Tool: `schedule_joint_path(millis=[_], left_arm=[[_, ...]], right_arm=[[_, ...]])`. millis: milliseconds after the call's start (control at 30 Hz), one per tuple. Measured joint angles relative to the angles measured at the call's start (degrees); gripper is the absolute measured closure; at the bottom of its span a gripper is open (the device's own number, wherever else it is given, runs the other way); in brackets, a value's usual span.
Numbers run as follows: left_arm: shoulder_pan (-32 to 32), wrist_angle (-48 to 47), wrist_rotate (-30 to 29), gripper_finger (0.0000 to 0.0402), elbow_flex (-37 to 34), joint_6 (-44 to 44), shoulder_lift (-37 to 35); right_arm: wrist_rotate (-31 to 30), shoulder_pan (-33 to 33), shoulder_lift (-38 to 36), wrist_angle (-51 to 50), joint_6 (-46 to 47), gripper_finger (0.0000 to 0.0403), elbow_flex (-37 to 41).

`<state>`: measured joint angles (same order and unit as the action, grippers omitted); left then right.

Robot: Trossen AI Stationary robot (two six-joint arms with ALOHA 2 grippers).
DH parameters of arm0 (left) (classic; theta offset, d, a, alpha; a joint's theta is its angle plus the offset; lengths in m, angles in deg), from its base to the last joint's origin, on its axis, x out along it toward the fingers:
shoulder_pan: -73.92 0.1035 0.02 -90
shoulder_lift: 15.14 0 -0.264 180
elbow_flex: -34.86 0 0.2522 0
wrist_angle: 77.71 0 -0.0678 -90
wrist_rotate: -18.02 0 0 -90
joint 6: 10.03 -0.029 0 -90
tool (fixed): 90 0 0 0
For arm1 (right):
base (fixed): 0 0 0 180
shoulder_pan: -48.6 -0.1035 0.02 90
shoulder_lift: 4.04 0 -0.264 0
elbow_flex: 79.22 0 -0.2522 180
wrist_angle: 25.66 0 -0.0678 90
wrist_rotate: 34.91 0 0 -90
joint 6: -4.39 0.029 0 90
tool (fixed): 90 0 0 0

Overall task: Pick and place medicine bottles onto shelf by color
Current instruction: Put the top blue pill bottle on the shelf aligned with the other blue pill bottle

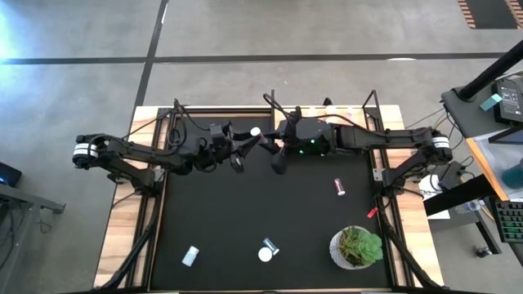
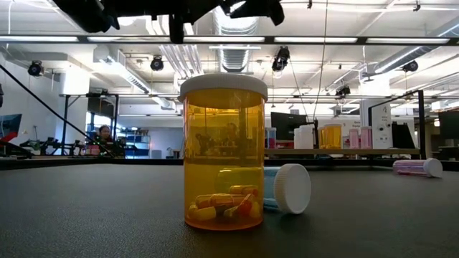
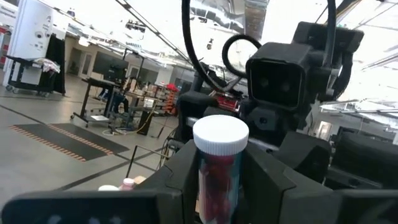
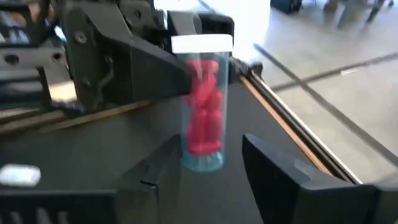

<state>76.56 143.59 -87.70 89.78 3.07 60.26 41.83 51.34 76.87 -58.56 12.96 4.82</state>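
above the back middle of the black mat (image 1: pixel 270 212), a clear medicine bottle (image 4: pixel 203 99) filled with pink-red pills and topped with a white cap hangs upright in the air between the two arms. the left claw (image 1: pixel 255 135) is clamped shut on it, one dark finger (image 4: pixel 146 65) pressing its side just below the cap; in the left wrist view the same bottle (image 3: pixel 217 165) stands between that claw's own fingers with the cap uppermost. the right claw (image 4: pixel 208 165) faces it from the other side, its fingers spread apart on either side of the bottle's lower end and not touching it. in the high view the right claw (image 1: pixel 276 151) sits just beside the left one, close to the shelf (image 1: pixel 351 110) that runs along the far edge of the surface.

other bottles lie on the mat: a pink one (image 1: pixel 339 187) on its side toward the right, an orange one (image 2: pixel 223 154) standing upright near the front with a few pills inside, a bottle on its side (image 2: pixel 285 188) just behind that one, white cap toward the camera, and a pale one (image 1: pixel 190 256) toward the front left. a potted plant (image 1: pixel 357 246) stands at the front right. in the low view several bottles (image 2: pixel 330 136) stand in a row on the shelf in the distance.
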Motion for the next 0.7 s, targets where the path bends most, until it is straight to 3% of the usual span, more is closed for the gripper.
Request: schedule_joint_path(millis=[133, 267, 400, 567, 700], left_arm=[[0.0, -0.9, 0.2, 0.0319, 0.0, 0.0, -0.1], [-0.1, -7.9, 4.1, 0.0319, 0.1, 0.7, -0.2], [-0.1, -16.0, 13.9, 0.0319, 0.1, 5.3, -0.2], [0.0, -20.0, 30.7, 0.0319, 0.0, 3.4, -0.1], [0.0, -20.1, 40.6, 0.0319, 0.1, 3.9, -0.1]], right_arm=[[0.2, 0.0, 0.0, -12.4, 0.2, 0.0204, -4.9], [2.0, 0.0, -0.1, -25.5, 2.4, 0.0188, -10.3], [8.0, -0.4, -0.2, -31.3, 0.3, 0.0189, -12.8], [20.8, -2.1, 0.0, -30.8, -13.7, 0.0198, -11.8], [22.3, -3.3, 1.3, -26.4, -21.0, 0.0206, -11.1]])
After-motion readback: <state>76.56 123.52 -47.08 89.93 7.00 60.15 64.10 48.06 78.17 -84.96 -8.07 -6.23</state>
